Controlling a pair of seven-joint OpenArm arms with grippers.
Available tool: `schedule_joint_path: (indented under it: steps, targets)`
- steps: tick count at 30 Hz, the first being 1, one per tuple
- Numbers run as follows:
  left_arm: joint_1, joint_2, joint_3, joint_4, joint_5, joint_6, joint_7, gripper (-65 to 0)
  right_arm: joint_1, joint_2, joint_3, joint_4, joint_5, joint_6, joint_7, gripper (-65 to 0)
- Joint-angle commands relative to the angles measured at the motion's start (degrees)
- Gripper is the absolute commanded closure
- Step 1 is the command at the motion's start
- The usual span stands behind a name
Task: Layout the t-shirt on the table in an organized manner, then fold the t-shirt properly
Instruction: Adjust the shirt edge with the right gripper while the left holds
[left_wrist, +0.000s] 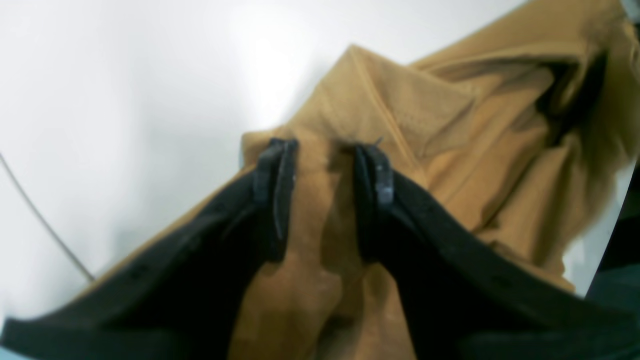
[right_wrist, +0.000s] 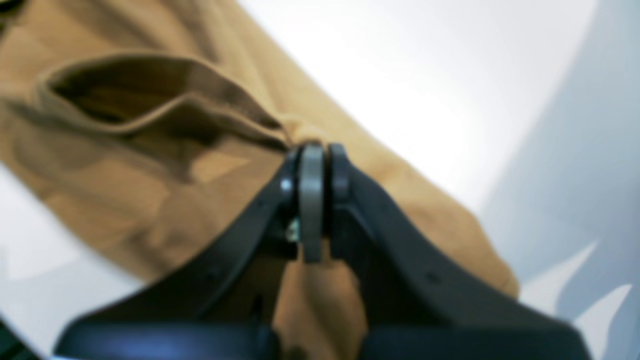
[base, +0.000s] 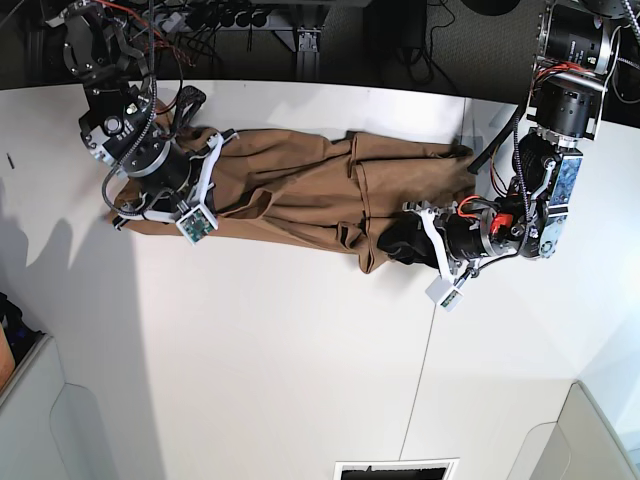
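The tan-brown t-shirt (base: 300, 190) lies stretched sideways across the far part of the white table (base: 300, 380), with folds near its middle. At the shirt's left end in the base view, my right gripper (base: 213, 175) is shut on the t-shirt. The right wrist view shows the tips of the right gripper (right_wrist: 315, 150) pinching a fold of the t-shirt (right_wrist: 150, 165). My left gripper (base: 408, 240) rests at the shirt's right end. In the left wrist view the left gripper (left_wrist: 322, 147) has its jaws apart, with the t-shirt (left_wrist: 450, 140) lying between and beyond them.
Cables and black equipment (base: 240, 25) line the table's far edge. A thin dark seam (base: 430, 350) runs down the tabletop. Grey bins stand at the near left corner (base: 40, 400) and near right corner (base: 590, 430). A dark slot (base: 395, 468) sits at the near edge.
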Motion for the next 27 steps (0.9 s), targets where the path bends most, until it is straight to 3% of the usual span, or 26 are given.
schedule_joint_path:
  steps: [1,5,8,9,10,14,19,23,27]
  targets:
    - [-0.7,-0.7,-0.2,0.4,1.1,0.4,1.1,-24.1,1.6,0.3,0.3,0.0,0.0,-0.6,1.2,0.0]
    - [-0.7,-0.7,-0.2,0.4,1.1,0.4,0.9,-24.1,3.0,0.3,0.3,-3.3,1.4,-0.7,1.0,0.0]
    - [-0.7,-0.7,-0.2,0.4,1.1,0.4,0.4,-24.1,3.0,0.3,0.3,-3.4,4.9,-0.6,-0.5,-28.4]
    - [-0.7,-0.6,-0.2,0.4,1.1,0.4,0.4,-24.1,3.0,0.3,0.3,-3.4,5.4,-0.7,-0.5,-34.9]
    - [-0.7,-0.6,-0.2,0.4,1.1,0.4,0.3,-24.1,3.0,0.3,0.3,-3.1,5.3,-0.7,-0.5,-37.1]
    - [-0.7,-0.7,-0.2,0.4,1.1,0.4,0.3,-24.1,3.0,0.3,1.7,1.0,5.3,-4.0,-2.1,-37.1]
    - [-0.7,-0.7,-0.2,0.4,2.2,0.4,0.5,-24.1,1.4,0.2,9.7,5.7,5.4,-8.2,-3.0,-37.1]
    - [-0.6,-0.7,-0.2,0.4,2.8,0.4,0.5,-24.1,-0.7,-1.6,18.6,6.2,8.4,-8.0,-5.5,-37.1]
    - [-0.6,-0.6,-0.2,0.4,2.4,0.4,0.5,-24.1,-6.0,-3.5,25.9,6.2,13.3,-4.9,-5.4,-37.1]
